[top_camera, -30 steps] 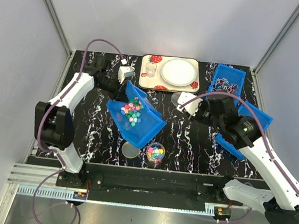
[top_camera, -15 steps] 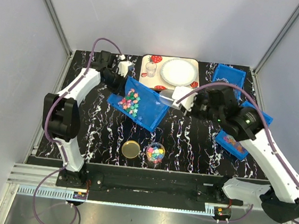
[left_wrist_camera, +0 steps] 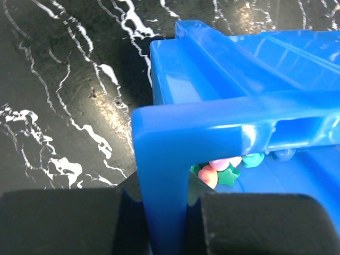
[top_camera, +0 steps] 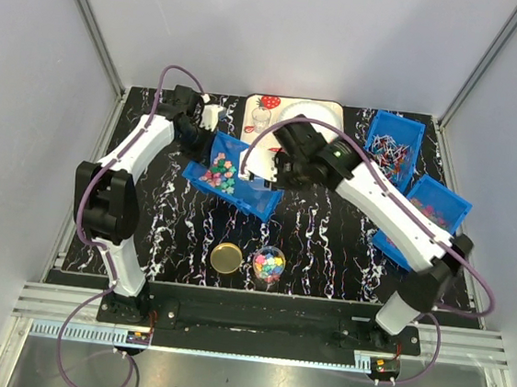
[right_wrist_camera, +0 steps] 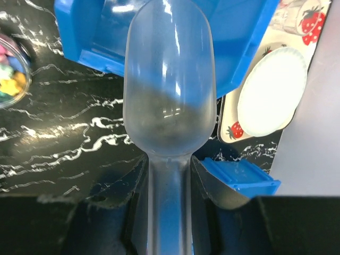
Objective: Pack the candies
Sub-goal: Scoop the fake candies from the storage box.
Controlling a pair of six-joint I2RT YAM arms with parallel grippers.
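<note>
Left gripper (left_wrist_camera: 164,218): fingers (left_wrist_camera: 58,223) clamped on the corner wall of the blue bin (left_wrist_camera: 212,79).
Candies (left_wrist_camera: 223,171): inside that bin, just beyond the fingertips, loose on its floor.
Right gripper (right_wrist_camera: 168,202): fingers (right_wrist_camera: 101,218) clenched on the handle of the clear scoop (right_wrist_camera: 169,79). The bowl stretches ahead, its tip over the blue bin.
Farther out, left: jar (right_wrist_camera: 8,69) holding more candies.
Farther out, right: plate (right_wrist_camera: 272,90) on tray (right_wrist_camera: 231,127).

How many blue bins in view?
3. Candy bin gripped by the left fingers, left of centre; stick-sweet bin back right; third bin at right, partly behind the right arm.
</note>
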